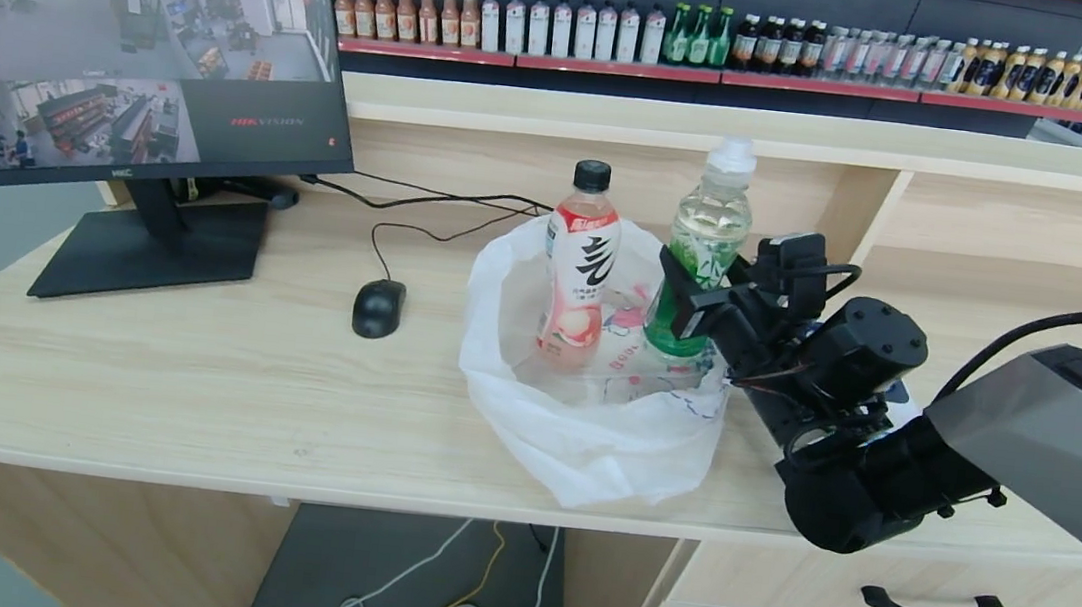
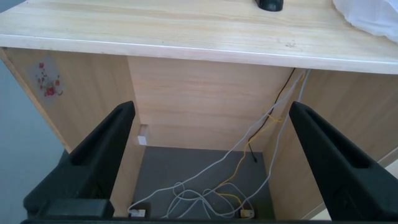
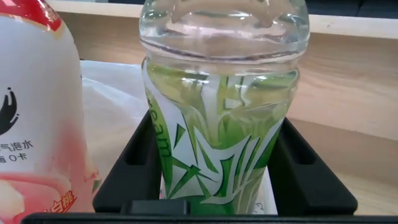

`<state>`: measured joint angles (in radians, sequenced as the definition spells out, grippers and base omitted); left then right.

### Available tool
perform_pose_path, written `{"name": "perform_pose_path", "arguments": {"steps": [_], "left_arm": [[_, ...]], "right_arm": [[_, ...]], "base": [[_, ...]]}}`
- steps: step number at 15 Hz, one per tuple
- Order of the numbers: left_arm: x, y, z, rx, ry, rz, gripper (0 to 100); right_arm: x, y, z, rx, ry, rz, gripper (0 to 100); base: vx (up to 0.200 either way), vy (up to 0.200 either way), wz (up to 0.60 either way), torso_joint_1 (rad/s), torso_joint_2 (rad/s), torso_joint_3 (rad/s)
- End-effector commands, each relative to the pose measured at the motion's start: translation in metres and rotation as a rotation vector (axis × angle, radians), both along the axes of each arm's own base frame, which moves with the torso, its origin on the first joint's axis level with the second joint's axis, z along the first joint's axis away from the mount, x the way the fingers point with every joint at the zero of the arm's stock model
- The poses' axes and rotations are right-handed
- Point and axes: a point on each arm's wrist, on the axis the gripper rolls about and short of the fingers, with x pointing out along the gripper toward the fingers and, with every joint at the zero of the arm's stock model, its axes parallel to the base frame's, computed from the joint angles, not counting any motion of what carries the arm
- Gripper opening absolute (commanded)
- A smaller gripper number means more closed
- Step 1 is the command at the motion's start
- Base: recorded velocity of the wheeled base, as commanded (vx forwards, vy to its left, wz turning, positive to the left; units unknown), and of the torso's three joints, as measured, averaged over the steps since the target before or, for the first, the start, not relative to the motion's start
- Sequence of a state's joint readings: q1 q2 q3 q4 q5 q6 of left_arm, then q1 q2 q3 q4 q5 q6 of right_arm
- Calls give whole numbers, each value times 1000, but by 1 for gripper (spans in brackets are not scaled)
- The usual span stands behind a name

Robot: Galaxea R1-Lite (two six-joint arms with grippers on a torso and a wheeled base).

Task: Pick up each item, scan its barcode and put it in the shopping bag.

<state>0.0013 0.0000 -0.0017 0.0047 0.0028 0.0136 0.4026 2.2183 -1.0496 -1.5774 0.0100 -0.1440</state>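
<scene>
While right jaws clasp it, green bottle (image 1: 707,225) stands upright (cap up) — vertical.

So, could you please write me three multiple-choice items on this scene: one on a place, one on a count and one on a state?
1. Where does the pink bottle stand?
A. On the bare counter
B. In the bag
C. Beside the mouse

2. How many bottles stand in the bag?
A. Two
B. One
C. Four

3. How is the right gripper?
A. Open, away from everything
B. Shut on the mouse
C. Shut on the green bottle

Answers:
1 B: the bottle's base sits inside the bag's rim.
2 A: the pink bottle and the green bottle stand there side by side.
3 C: in the right wrist view, its fingers press on both sides of the green bottle.
</scene>
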Motion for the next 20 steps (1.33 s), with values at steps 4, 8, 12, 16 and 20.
{"name": "perform_pose_path", "arguments": {"steps": [4, 8, 12, 16, 20], "left_arm": [[0, 0, 0, 0, 0, 1, 100], [0, 0, 0, 0, 0, 1, 100], [0, 0, 0, 0, 0, 1, 100], [0, 0, 0, 0, 0, 1, 100], [0, 0, 0, 2, 0, 1, 100]], "right_arm": [[2, 2, -16, -23, 46, 0, 0], [0, 2, -19, -30, 58, -1, 0], [-1, 2, -21, -31, 69, 1, 0], [-1, 2, -20, -27, 66, 3, 100], [-8, 0, -13, -21, 62, 7, 100]], "base": [[0, 0, 0, 0, 0, 0], [0, 0, 0, 0, 0, 0], [0, 0, 0, 0, 0, 0], [0, 0, 0, 0, 0, 0], [0, 0, 0, 0, 0, 0]]}}
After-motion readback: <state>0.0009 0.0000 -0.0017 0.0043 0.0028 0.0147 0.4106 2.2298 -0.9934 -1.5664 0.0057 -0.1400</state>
